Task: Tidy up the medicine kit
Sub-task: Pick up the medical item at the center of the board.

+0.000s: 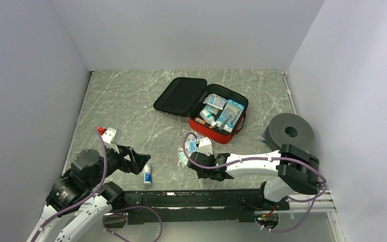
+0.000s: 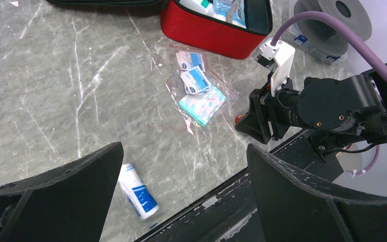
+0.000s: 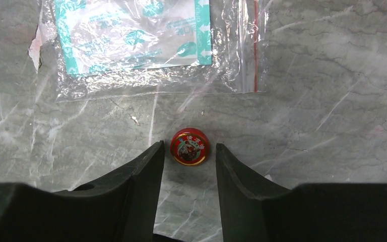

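Observation:
The red medicine kit (image 1: 212, 134) lies open at the table's middle, its black lid (image 1: 180, 96) folded back to the left and several packets and tubes inside. In the left wrist view its red wall (image 2: 206, 33) shows at the top. A small round red tin (image 3: 190, 146) sits on the marble between the fingertips of my right gripper (image 3: 189, 145), with a narrow gap on each side; the jaws are open. From above, the right gripper (image 1: 201, 169) hides the tin. My left gripper (image 2: 184, 148) is wide open and holds nothing, beside a white roll with a blue label (image 2: 137, 190).
A clear zip bag of teal and blue packets (image 3: 131, 40) lies just beyond the tin, in front of the kit (image 2: 197, 93). A grey round disc (image 1: 289, 132) stands at the right wall. The white roll (image 1: 147, 175) lies near the front rail.

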Available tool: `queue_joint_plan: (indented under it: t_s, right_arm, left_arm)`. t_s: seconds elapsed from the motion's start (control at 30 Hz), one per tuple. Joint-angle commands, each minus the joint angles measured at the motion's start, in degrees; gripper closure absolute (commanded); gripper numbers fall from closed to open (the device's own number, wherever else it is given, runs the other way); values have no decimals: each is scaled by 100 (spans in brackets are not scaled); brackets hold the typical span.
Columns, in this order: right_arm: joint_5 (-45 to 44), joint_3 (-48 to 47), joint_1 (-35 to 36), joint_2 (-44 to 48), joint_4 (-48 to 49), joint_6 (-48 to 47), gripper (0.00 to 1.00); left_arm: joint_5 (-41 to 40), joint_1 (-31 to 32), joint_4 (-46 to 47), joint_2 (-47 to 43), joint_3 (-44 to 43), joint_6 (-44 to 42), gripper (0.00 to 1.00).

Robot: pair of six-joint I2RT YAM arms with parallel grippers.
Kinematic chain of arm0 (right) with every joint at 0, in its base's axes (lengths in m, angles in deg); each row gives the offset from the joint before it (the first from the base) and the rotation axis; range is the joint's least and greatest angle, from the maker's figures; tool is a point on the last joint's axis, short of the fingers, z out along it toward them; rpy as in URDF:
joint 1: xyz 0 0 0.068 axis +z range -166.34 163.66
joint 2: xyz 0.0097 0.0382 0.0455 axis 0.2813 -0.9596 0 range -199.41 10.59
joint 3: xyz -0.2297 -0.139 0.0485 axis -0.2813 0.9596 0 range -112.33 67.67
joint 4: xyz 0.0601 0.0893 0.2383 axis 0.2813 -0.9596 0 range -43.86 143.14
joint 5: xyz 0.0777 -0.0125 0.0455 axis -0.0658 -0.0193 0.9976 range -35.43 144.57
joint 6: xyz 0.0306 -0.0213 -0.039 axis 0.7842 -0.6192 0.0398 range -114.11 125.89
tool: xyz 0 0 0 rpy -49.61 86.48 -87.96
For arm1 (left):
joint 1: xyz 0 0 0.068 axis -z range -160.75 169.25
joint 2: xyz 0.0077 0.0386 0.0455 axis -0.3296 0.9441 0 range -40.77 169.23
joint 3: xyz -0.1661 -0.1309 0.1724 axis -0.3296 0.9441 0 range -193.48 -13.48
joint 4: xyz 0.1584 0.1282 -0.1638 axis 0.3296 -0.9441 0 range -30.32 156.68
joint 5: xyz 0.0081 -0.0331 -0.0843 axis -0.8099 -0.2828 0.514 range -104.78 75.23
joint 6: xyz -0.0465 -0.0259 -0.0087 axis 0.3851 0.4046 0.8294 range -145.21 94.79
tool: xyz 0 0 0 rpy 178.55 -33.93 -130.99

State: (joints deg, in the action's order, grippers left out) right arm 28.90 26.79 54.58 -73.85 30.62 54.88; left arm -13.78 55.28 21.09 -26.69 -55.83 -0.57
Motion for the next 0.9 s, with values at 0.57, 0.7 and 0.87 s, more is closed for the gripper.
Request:
queue_joint_plan:
  t_s: [0.57,0.7,0.87]
  right_arm:
    - [-331,-323,20,58,-233,21,86]
    - [-540,-537,28,307,-430,-136,86]
    - [-885,-982,18,541,-770,-439,86]
  left_arm:
    - [-84,0,84,-36,-37,-36,1]
    - [-86,-3,76,-21,-34,-39,1]
    - [-83,-1,71,-11,-35,-39,1]
